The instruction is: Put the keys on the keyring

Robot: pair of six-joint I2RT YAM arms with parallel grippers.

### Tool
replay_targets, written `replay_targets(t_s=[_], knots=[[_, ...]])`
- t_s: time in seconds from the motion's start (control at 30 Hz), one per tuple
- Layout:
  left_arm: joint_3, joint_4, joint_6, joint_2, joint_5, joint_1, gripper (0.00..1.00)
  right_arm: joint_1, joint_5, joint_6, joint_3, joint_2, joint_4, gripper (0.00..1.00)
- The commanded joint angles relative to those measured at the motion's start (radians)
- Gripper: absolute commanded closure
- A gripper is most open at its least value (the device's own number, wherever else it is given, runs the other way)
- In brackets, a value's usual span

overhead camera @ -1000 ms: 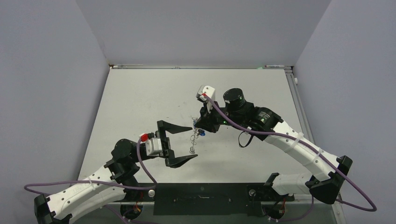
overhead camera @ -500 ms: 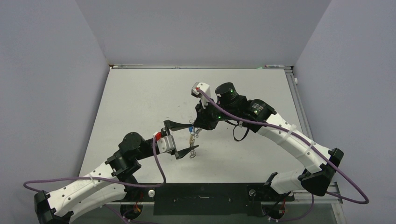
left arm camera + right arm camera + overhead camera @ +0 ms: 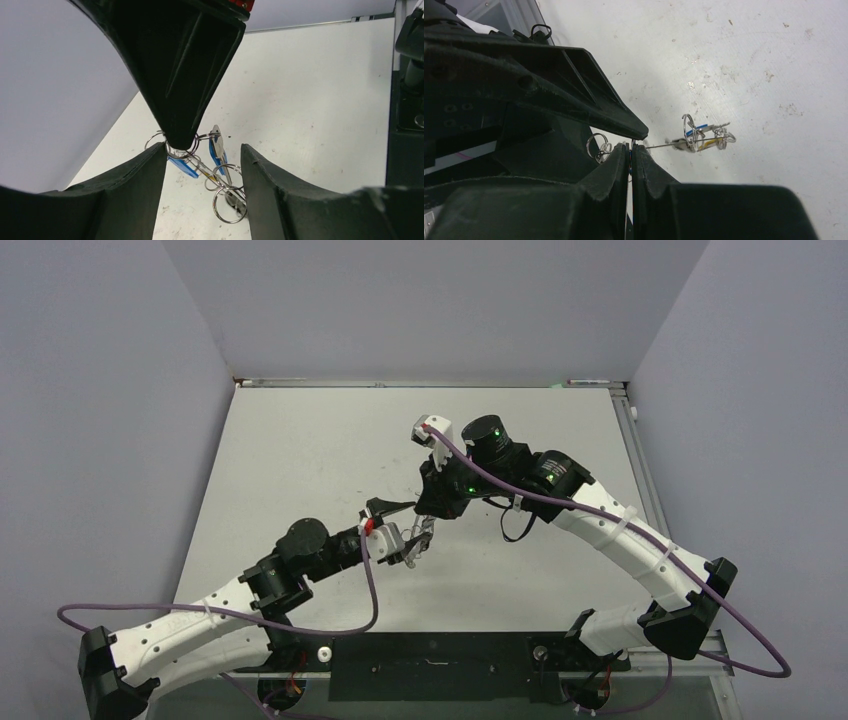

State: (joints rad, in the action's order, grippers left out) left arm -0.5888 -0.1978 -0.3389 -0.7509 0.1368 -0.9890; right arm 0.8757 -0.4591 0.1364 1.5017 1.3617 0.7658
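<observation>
Grey table [image 3: 300, 440], two arms meeting mid-table. Right gripper [image 3: 630, 150]: jaws pinched shut on keyring [image 3: 227, 187], thin loop lifted off table, I judge. Left gripper [image 3: 410, 533]: jaws about half open, one finger each side of dangling bunch, gripping nothing I can see. Keys [image 3: 218, 150], blue-tagged, hang in gap between left fingers. Bunch's long axis runs from right fingertips across left gripper's gap. Next squeeze, I reckon, must catch one key, not whole bunch.
</observation>
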Motion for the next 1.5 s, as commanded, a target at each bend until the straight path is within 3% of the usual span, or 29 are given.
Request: replay_targets(t_s=[0.0, 0.63, 0.87, 1.2, 1.47], knots=[[-0.052, 0.030, -0.107, -0.036, -0.123, -0.076, 0.50, 0.000, -0.015, 0.039, 0.039, -0.035, -0.049, 0.95], [-0.081, 0.161, -0.347, -0.033, -0.285, -0.234, 0.64, 0.005, -0.058, 0.025, 0.033, -0.017, -0.017, 0.95], [-0.103, 0.233, -0.377, -0.023, -0.304, -0.254, 0.51, 0.006, -0.054, 0.019, 0.032, -0.015, -0.014, 0.95], [-0.066, 0.126, -0.370, -0.012, -0.339, -0.257, 0.72, 0.012, -0.080, 0.027, 0.022, -0.013, -0.032, 0.95], [-0.047, 0.073, -0.362, -0.013, -0.337, -0.257, 0.79, 0.014, -0.085, 0.047, 0.011, -0.014, -0.052, 0.95]])
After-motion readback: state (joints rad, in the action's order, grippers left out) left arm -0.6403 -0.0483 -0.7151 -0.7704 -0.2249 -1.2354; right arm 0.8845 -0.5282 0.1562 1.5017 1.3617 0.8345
